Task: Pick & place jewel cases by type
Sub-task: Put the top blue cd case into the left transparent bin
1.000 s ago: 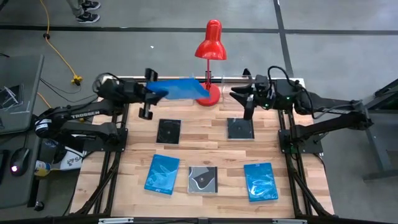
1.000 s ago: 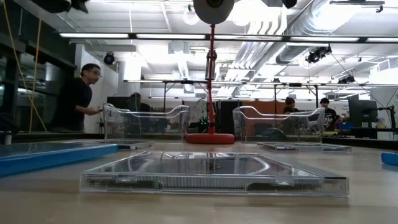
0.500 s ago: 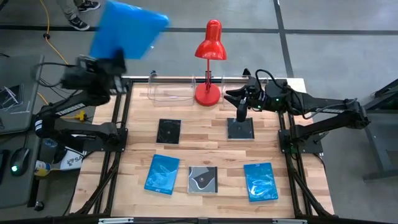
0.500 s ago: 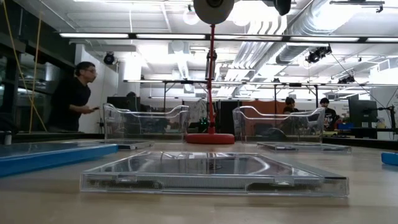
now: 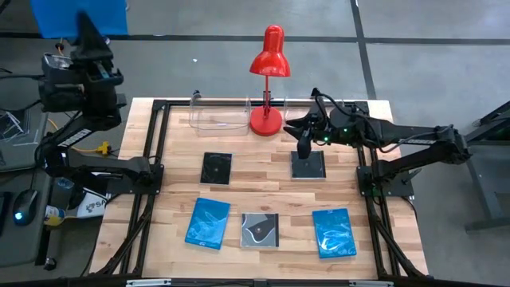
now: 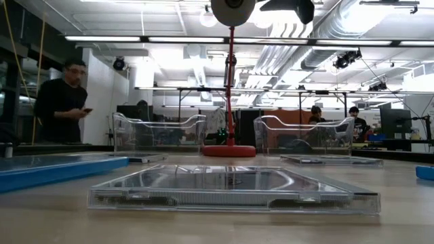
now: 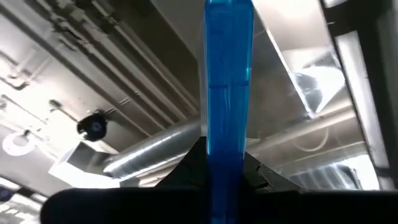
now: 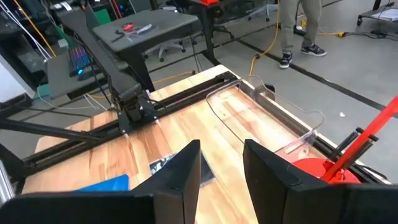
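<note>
Left hand (image 7: 225, 163) clamped on blue case (image 5: 76, 16), now swung up and off past the table corner, away from the trays; right hand (image 5: 304, 148) part-open, empty, high above the table

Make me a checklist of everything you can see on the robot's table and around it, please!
Surface: wooden table, slatted top.
Job's things: five jewel cases lying flat: two dark, two blue, one dark with swirl; one blue case held aloft.
Clutter: red lamp, two clear trays.
Grippers: left gripper shut on the blue case, raised off the table; right gripper open above a dark case.
Cables: yellow cord on the floor.
Surroundings: person standing behind the table.
</note>
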You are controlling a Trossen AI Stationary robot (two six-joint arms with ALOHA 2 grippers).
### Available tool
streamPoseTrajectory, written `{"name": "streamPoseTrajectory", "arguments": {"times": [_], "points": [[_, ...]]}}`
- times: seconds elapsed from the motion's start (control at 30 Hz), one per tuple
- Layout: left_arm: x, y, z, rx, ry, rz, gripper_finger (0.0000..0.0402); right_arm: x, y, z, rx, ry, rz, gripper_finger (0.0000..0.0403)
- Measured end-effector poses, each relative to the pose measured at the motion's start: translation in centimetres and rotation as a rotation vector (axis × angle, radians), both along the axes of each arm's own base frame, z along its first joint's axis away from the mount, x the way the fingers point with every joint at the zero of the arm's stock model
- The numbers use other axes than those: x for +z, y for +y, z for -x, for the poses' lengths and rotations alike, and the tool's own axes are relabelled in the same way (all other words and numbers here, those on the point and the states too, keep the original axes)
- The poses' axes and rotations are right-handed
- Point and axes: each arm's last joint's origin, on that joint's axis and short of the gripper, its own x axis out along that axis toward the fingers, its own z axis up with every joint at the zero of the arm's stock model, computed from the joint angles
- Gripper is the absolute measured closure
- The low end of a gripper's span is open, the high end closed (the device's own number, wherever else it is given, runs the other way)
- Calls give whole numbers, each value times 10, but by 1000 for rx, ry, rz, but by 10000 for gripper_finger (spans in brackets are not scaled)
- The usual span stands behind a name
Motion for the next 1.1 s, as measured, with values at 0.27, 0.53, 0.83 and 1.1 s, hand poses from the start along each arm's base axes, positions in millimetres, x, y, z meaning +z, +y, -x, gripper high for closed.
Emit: {"name": "streamPoseTrajectory", "arguments": {"times": [0.27,0.53,0.83,1.1], "points": [[-2,3,-15,-48,65,-71,385,-3,0,-3,7,16,-4,299],[-7,-4,-29,-275,263,-386,385,-3,0,-3,9,17,-4,299],[-21,-9,-46,-509,605,-644,385,-3,0,-3,12,17,-5,299],[-46,-1,-68,-454,882,-640,385,-4,1,-3,31,16,-36,299]]}}
